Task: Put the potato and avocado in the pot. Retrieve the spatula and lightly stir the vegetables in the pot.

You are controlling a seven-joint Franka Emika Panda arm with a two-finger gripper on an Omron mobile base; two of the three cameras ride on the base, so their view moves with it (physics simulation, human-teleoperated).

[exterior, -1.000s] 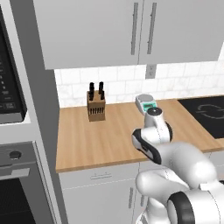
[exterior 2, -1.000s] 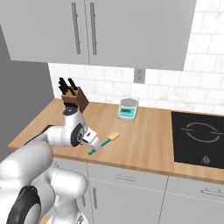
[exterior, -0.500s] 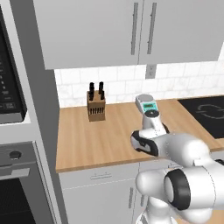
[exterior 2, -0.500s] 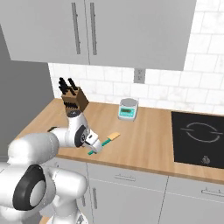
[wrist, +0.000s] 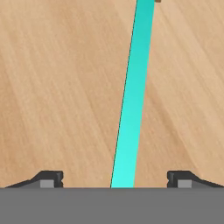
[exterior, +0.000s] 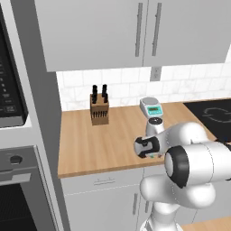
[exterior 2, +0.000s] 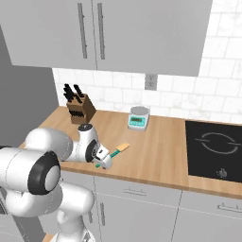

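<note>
- Straddling the spatula [wrist: 133, 96]: gripper [wrist: 116, 178] low over the wooden counter [wrist: 57, 87], jaws spread wide, one tip on either side of the teal handle, gripping nothing yet. Handle runs between the tips, so closing should pinch it across its narrow width.
- Spatula lies flat near the counter's front edge, pale blade [exterior 2: 123, 147] pointing away from the hand.
- Beyond: kitchen scale [exterior 2: 138, 117] and knife block [exterior 2: 78, 106] by the tiled wall, cooktop [exterior 2: 215, 149] well apart to the right.

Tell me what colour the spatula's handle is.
Teal-green; the spatula shows it best in the hand view.
</note>
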